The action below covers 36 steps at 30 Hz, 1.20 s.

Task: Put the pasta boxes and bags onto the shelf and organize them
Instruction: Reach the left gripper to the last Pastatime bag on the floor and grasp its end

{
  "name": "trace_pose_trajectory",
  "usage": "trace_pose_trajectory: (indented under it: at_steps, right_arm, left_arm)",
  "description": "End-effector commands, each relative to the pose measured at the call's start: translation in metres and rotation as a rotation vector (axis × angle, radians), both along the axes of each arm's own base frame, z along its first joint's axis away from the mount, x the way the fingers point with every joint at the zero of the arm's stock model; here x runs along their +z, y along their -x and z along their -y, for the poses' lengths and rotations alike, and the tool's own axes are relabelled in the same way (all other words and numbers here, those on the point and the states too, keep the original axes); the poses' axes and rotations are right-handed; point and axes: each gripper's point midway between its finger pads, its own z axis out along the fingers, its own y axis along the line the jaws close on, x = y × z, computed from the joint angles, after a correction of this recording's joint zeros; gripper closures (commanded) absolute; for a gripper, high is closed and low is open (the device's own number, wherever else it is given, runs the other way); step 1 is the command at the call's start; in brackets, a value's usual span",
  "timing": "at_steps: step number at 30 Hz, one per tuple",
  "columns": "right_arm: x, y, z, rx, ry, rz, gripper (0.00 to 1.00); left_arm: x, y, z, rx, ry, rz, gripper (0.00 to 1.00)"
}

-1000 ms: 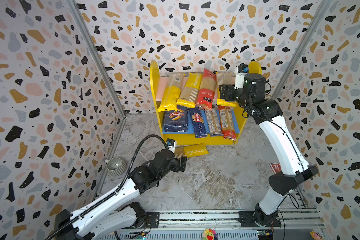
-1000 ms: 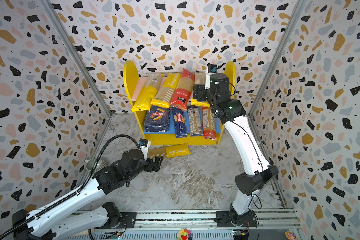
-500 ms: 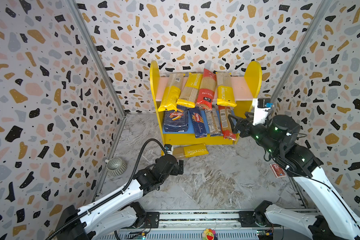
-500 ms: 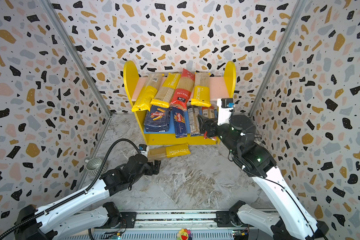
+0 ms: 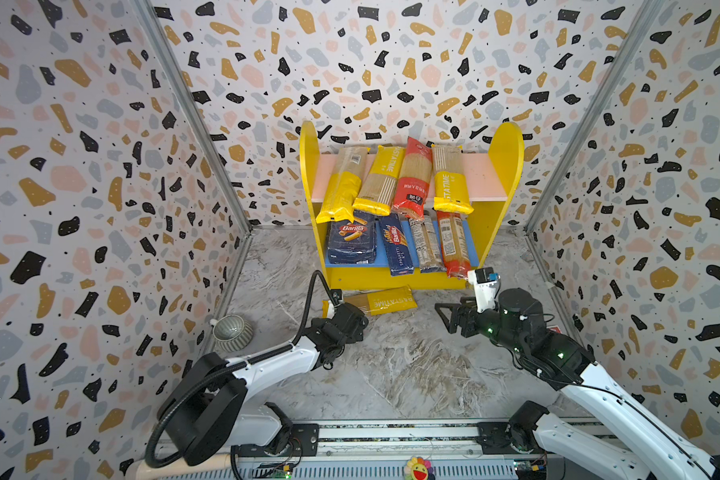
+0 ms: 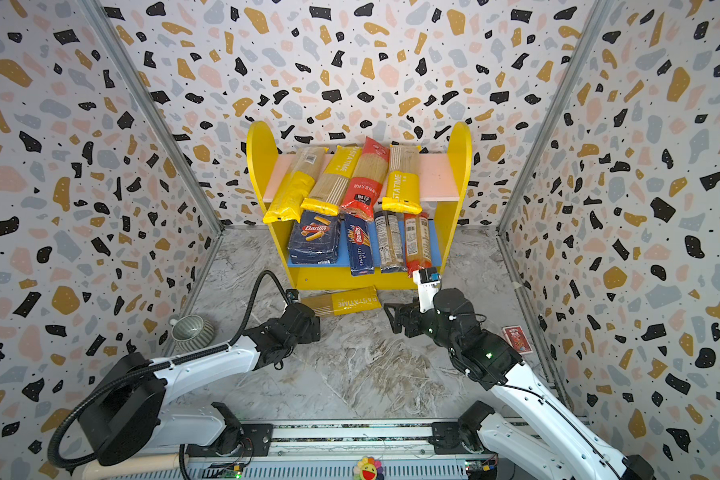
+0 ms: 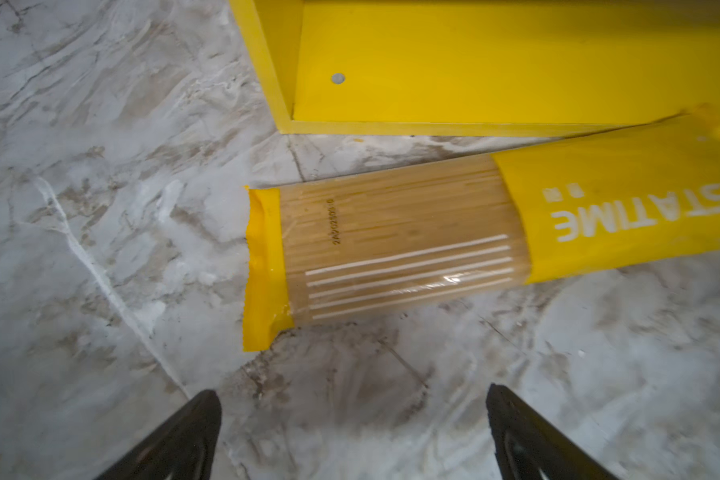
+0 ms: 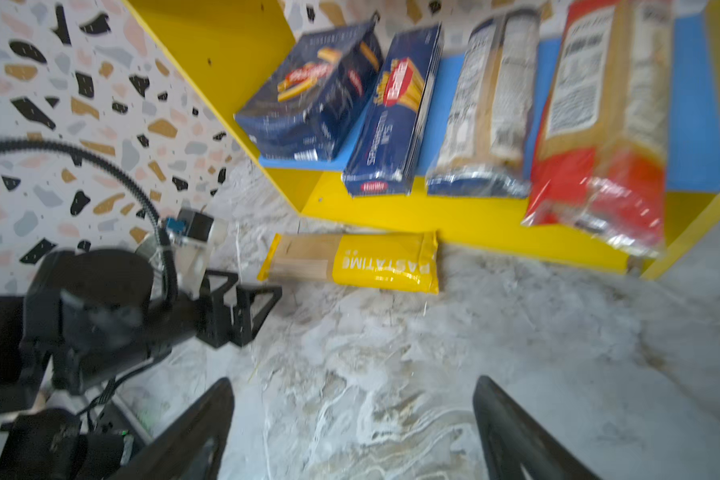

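A grey-white marbled tabletop [image 5: 391, 374] is closed in on three sides by terrazzo-patterned walls [image 5: 391, 62]. Midway along its back edge stands the small two-tier shelf with yellow round-topped sides [image 5: 506, 166]. The shelf's pink upper board [image 5: 481, 178] carries four long spaghetti bags [image 5: 412, 178]. Its blue lower board [image 5: 473, 245] carries two dark blue Barilla boxes [image 5: 352, 243] and two more bags [image 5: 452, 243]. One yellow-and-clear bag marked PASTATIME [image 5: 377, 301] lies flat on the tabletop just in front of the shelf's yellow base, nearly parallel to it. The left gripper [image 7: 352, 432] has its black fingers [image 7: 184, 436] spread wide and empty; the bag's clear end lies just ahead of the tips, not between them. The right gripper [image 5: 444, 318], jaws likewise wide and empty, points towards the bag's yellow end, but is still well above the tabletop.
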Motion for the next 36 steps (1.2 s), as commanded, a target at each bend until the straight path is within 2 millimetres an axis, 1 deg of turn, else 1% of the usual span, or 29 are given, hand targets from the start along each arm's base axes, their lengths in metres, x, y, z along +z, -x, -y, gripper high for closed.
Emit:
trace_pose_trajectory:
  at_steps: [1,6,10,12,18,23,27,30,36]
  right_arm:
    - [0.022,0.01,-0.011,0.055,-0.109,0.047,0.1]
    - [0.017,0.008,-0.007,0.043,-0.073,0.061,0.1]
    - [0.012,0.005,-0.005,0.03,-0.042,0.064,0.1]
    - [0.01,0.003,-0.007,0.032,-0.035,0.059,0.1]
    - [0.005,-0.001,-0.013,0.044,-0.034,0.045,0.1]
    - [0.001,-0.004,-0.016,0.045,-0.026,0.035,0.1]
    - [0.0,-0.006,-0.017,0.041,-0.02,0.03,0.1]
    - [0.001,-0.008,-0.017,0.037,-0.019,0.03,0.1]
    - [0.002,-0.008,-0.018,0.039,-0.019,0.026,0.1]
  left_arm:
    - [0.018,-0.029,0.005,0.014,0.006,0.09,0.0]
    - [0.011,-0.051,0.003,0.022,-0.019,0.079,0.0]
    - [0.015,-0.064,0.005,0.02,-0.025,0.095,0.0]
    - [0.013,-0.07,0.003,0.022,-0.033,0.094,0.0]
    - [0.002,-0.09,-0.004,0.034,-0.036,0.08,0.0]
    - [-0.014,-0.104,-0.004,0.034,-0.026,0.06,0.0]
    - [-0.026,-0.104,0.002,0.012,-0.007,0.034,0.03]
    - [-0.032,-0.096,0.006,0.001,0.035,0.008,0.05]
    - [-0.05,-0.064,0.003,0.0,0.103,-0.062,0.08]
